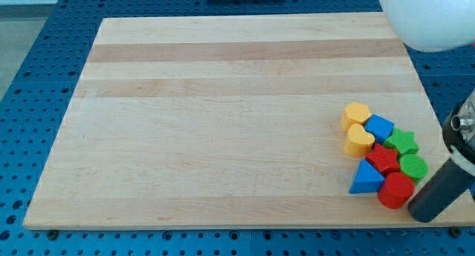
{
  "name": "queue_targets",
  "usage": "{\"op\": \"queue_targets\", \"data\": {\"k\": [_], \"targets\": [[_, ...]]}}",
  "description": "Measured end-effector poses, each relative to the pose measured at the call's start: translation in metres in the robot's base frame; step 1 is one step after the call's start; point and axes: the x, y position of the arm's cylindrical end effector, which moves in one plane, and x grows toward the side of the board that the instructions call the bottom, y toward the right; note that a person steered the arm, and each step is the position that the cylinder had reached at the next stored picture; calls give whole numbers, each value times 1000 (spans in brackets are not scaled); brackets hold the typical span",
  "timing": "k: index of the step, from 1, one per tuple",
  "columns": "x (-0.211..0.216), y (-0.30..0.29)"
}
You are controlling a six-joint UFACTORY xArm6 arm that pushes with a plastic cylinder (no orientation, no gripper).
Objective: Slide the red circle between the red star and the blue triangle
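The red circle (395, 190) lies near the board's bottom right corner, touching the blue triangle (366, 178) on its left and the red star (384, 159) above it. My dark rod comes in from the view's right edge; my tip (424, 211) sits just right of and below the red circle, close to it or touching it. The blocks are packed in one tight cluster.
In the same cluster are a yellow pentagon-like block (356, 114), a yellow heart (360, 140), a blue block (380, 128), a green star (403, 142) and a green circle (413, 167). The wooden board (223, 122) ends just below and right of the cluster. A white rounded object (430, 18) fills the top right.
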Motion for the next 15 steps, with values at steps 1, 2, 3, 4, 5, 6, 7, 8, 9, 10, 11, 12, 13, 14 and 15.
{"op": "queue_targets", "data": {"k": [1,2,3,4,5,6,7,8,9,10,11,12,13,14,15], "targets": [[-13,-6],[-28,-14],[-33,-25],[-34,-36],[-34,-47],[-30,-47],[-26,-48],[-14,-62],[4,-69],[3,-80],[-14,-80],[-22,-84],[-23,-84],[-24,-85],[-34,-85]]}}
